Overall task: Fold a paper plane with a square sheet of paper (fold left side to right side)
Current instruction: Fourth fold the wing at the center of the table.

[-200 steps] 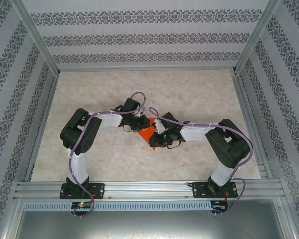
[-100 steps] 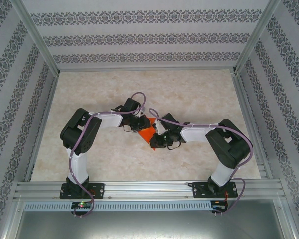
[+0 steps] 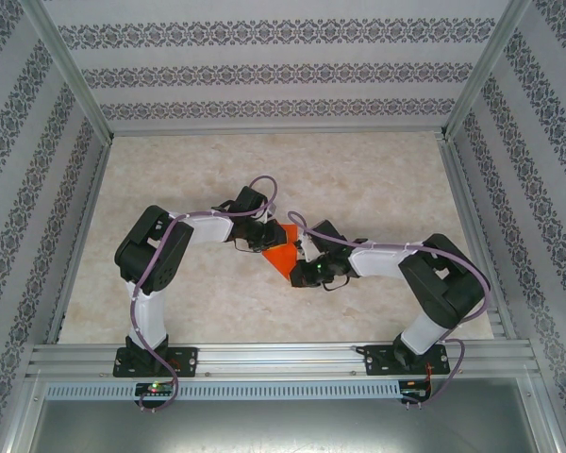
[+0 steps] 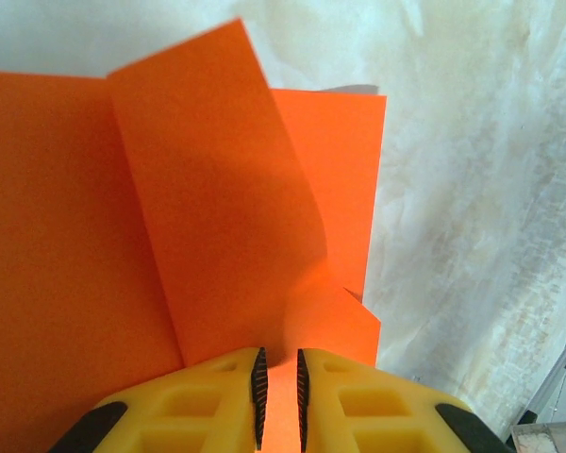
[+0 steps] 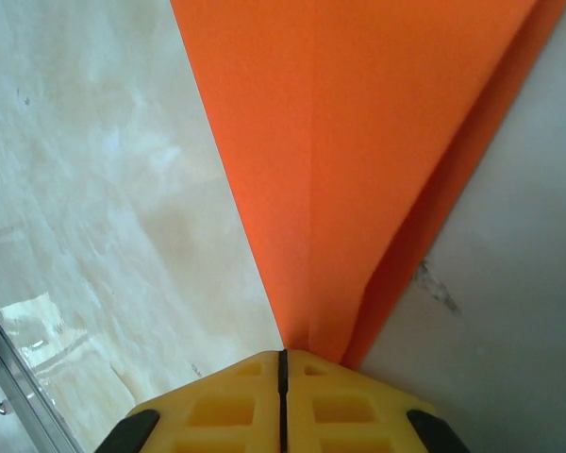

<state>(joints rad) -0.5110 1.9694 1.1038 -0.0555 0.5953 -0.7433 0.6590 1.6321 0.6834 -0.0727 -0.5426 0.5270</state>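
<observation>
1. Now finds the square sheet of paper (image 3: 281, 253), bright orange and partly folded, touching the left gripper (image 4: 278, 377) and spreading from there toward the right arm.
2. Shows no finished dart yet: keeps one flap (image 4: 217, 189) curled up off the flat layer just ahead of the left gripper, uncreased, and narrows to a point at the end farthest from the left gripper.
3. Rests the left gripper on top of the sheet, with the fingers (image 4: 231, 396) almost together and a strip of orange between them.
4. Puts the right gripper (image 5: 283, 363) across the sheet from the left gripper, nearly closed on the pointed tip, after narrowing through the last second.
5. Sets that right gripper slightly farther from the left gripper than a second ago.
6. Means, by judgement, a fresh hold being taken: soon pins both ends of the sheet, so allows tensioning or carrying the left side over to the right.
7. Leaves that left-to-right fold undone, and leaves the raised flap beside the left gripper to press flat first.
</observation>
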